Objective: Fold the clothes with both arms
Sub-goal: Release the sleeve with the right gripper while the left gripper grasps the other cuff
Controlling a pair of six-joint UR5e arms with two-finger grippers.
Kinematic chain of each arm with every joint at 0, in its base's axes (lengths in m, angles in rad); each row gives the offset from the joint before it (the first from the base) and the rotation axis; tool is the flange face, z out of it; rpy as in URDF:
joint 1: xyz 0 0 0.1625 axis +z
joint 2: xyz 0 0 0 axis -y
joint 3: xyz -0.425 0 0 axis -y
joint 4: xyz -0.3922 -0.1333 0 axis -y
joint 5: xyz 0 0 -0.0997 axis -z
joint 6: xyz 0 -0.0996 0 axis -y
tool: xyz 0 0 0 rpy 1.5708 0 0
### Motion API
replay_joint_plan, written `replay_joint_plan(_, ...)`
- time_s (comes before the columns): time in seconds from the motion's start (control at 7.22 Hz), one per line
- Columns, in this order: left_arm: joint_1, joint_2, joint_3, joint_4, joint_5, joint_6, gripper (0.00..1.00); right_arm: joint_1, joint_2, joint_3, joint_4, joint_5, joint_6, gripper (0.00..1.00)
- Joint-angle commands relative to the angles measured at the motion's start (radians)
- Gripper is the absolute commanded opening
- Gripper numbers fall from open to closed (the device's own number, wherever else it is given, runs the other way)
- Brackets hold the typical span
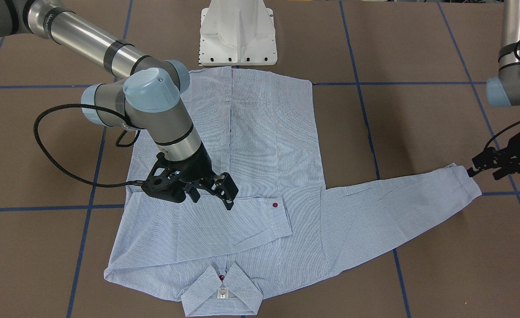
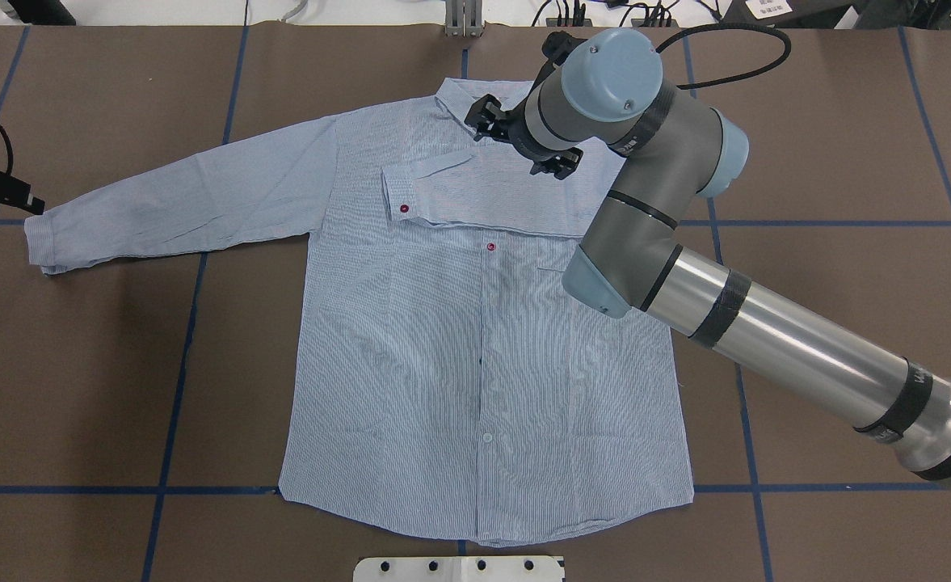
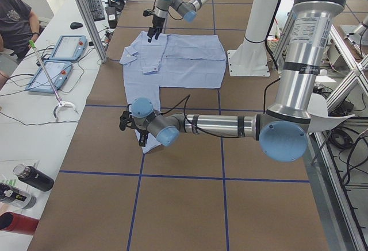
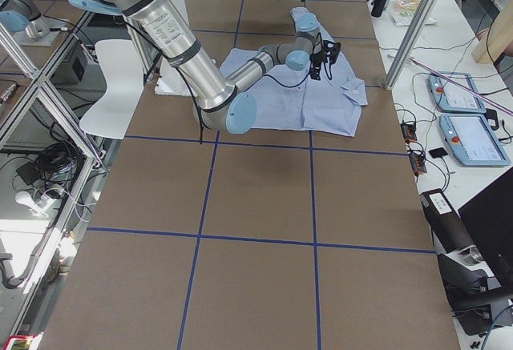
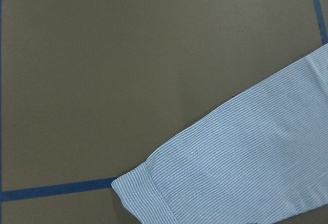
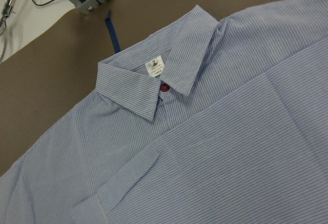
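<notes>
The striped shirt (image 1: 268, 145) lies flat and front up on the brown table, its collar (image 1: 222, 293) toward the operators' side. One sleeve (image 1: 224, 225) is folded across the chest. My right gripper (image 1: 211, 198) hovers open and empty just above that sleeve; the right wrist view shows the collar and neck label (image 6: 155, 66). The other sleeve (image 1: 396, 207) stretches straight out, and its cuff (image 2: 47, 238) also shows in the left wrist view (image 5: 230, 172). My left gripper (image 1: 483, 173) looks open, right beside that cuff, holding nothing.
The white pedestal base (image 1: 238, 35) stands at the shirt's hem. A black cable (image 1: 52, 150) loops beside the right wrist. Blue tape lines cross the table. A side bench holds tablets (image 3: 54, 73), with an operator (image 3: 14, 21) next to it.
</notes>
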Motion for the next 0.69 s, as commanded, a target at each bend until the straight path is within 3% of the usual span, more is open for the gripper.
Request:
replay_joint_plan(0.0, 0.04, 0.019, 0.022, -0.036, -0.001, -0.078, 0.72, 0.014, -0.012, 0.001, -0.001, 0.003, 0.0, 0.99)
replay_joint_plan(0.28, 0.043, 0.031, 0.027, -0.035, 0.0, -0.075, 0.7, 0.014, -0.018, 0.001, 0.001, 0.001, 0.0, 0.99)
replay_joint_plan(0.55, 0.049, 0.031, 0.03, -0.036, 0.002, -0.074, 0.6, 0.014, -0.023, 0.004, 0.001, 0.001, -0.002, 0.99)
